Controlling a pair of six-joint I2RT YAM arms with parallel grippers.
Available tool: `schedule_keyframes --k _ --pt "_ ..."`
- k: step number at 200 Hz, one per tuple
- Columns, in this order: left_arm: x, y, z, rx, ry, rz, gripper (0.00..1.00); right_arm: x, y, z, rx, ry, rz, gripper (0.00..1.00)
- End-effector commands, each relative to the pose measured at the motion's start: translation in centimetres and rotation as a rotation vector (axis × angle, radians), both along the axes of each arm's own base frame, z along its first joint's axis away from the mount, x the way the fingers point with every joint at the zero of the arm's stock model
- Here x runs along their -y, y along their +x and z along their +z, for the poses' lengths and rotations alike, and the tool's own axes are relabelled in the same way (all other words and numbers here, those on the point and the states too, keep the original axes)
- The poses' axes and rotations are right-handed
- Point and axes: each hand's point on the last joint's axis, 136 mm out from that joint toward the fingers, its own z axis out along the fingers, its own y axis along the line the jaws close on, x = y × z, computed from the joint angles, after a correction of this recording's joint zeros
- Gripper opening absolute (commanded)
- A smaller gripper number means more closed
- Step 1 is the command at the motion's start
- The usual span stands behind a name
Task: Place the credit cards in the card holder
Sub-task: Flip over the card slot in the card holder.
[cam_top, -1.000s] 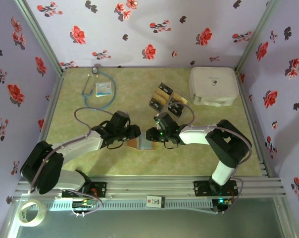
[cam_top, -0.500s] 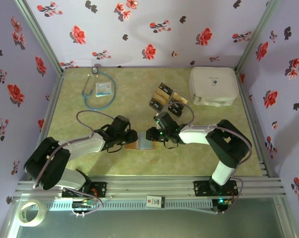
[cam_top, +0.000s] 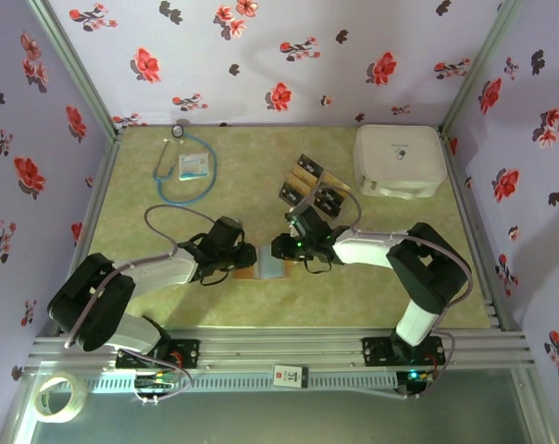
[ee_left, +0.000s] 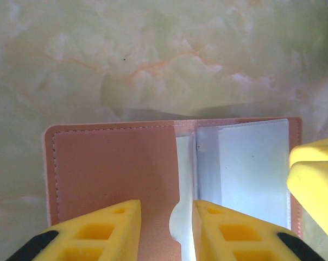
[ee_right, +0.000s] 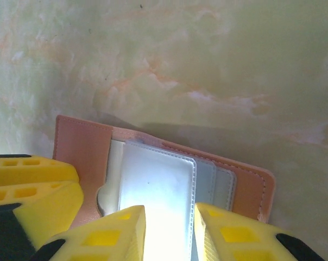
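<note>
Top external view gives us the card holder (cam_top: 264, 269) lying open and flat near the middle of the worktop (cam_top: 372, 291), somewhat toward the near edge, with both arms meeting over it. Our left gripper (cam_top: 243, 262) stands over its brown half and our right gripper (cam_top: 279, 252) over its grey half. Bare worktop runs from the holder to the near edge and out toward the left and right edges.

The credit cards (cam_top: 309, 183) lie in a loose cluster farther back, near the white case (cam_top: 400, 159) in the far right corner and apart from the holder. A small packet (cam_top: 193, 166) sits toward the far left corner.

From the left wrist we see the left jaws slightly spread, with nothing pinched. Their tips are over the stitched brown panel and the fold, and a yellow finger (ee_left: 316, 179) of the right gripper overlaps the holder's right edge.

From the right wrist we see the right jaws slightly spread too, straddling the clear sleeve (ee_right: 156, 185). We cannot tell whether they press on it. Beyond the holder's far edge the worktop lies bare.
</note>
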Motion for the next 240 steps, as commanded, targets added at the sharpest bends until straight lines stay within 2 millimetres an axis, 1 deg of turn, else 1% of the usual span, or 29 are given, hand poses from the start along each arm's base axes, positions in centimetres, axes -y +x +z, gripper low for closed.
schedule_keyframes --k 1,51,71,110,144,170,181,201,216,240 --pt "-0.4 0.0 -0.5 0.021 0.041 -0.020 0.31 -0.2 0.3 0.0 0.003 -0.011 0.011 0.28" --pt "-0.8 -0.2 -1.1 0.031 0.064 -0.041 0.32 -0.8 0.1 0.0 -0.013 0.018 0.023 0.28" --pt "-0.9 -0.2 -1.3 0.029 0.069 -0.040 0.32 -1.4 0.0 0.5 -0.021 0.065 0.028 0.29" --pt "-0.9 -0.3 -1.4 0.029 0.063 -0.036 0.32 -2.5 0.0 2.0 -0.027 0.173 0.013 0.29" --pt "-1.0 -0.4 -1.2 0.034 0.056 -0.030 0.32 -2.5 -0.1 2.1 -0.039 0.183 0.008 0.31" --pt "-1.3 0.1 -0.3 0.054 0.046 -0.005 0.34 -2.8 -0.4 2.2 -0.049 0.191 0.012 0.34" --pt "-1.8 0.5 0.3 0.066 0.031 0.024 0.38 -3.0 -0.5 2.3 -0.049 0.193 0.013 0.35" --pt "-3.0 1.4 1.4 0.079 -0.011 0.092 0.43 -3.4 -0.9 2.7 -0.047 0.197 0.022 0.38" --pt "-3.4 1.9 2.2 0.087 -0.041 0.118 0.46 -3.8 -1.1 2.8 -0.046 0.196 0.028 0.40" --pt "-3.8 2.4 2.5 0.070 -0.100 0.157 0.48 -4.8 -1.3 2.9 -0.050 0.196 0.044 0.44"
